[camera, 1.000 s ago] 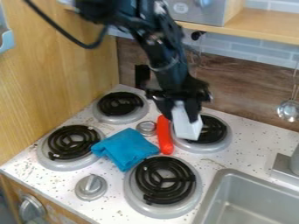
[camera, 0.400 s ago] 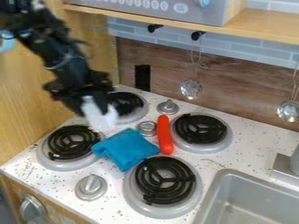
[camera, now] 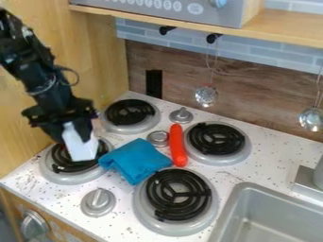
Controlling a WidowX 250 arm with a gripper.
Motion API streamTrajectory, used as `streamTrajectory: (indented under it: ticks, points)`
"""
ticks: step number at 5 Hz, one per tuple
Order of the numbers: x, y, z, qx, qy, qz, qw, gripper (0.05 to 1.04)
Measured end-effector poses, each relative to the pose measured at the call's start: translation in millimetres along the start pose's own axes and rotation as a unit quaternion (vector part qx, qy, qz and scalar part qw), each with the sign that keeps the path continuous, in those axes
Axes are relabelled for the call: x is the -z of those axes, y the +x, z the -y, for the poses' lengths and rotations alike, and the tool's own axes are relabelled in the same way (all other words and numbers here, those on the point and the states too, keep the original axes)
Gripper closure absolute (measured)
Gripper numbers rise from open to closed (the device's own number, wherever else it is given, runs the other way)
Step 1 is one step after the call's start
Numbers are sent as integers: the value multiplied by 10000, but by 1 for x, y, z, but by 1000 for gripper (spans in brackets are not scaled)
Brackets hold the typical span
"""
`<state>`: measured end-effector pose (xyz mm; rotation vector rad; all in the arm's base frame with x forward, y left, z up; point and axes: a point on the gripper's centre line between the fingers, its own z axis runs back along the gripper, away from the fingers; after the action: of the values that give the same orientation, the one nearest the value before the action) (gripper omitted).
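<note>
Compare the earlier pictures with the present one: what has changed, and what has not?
The gripper has carried the white block leftward across the picture, from over the right burner to over the leftmost burner, without letting go. The blue cloth and red sausage-shaped thing stayed put.

The left front burner is partly hidden by the white block; the sink and robot arm are edge-cropped.

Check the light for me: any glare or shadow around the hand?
Camera view: no strong glare around the hand; the white block it holds stands out against the dark coil; small glints on the hanging utensils; no hard-edged shadow on the stovetop.
</note>
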<state>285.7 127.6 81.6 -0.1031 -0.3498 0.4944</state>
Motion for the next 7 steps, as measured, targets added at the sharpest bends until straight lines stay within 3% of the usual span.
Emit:
streamTrajectory:
  ticks: [2, 4, 5, 7]
  points:
    - [31, -19, -17, 63, 354, -554, 9978, 439]
    - [35, -36, -24, 35, 534, -832, 9951, 439]
    - [36, -40, -26, 91, 577, -870, 9945, 439]
    - [46, -37, -32, 241, 731, -701, 9946, 439]
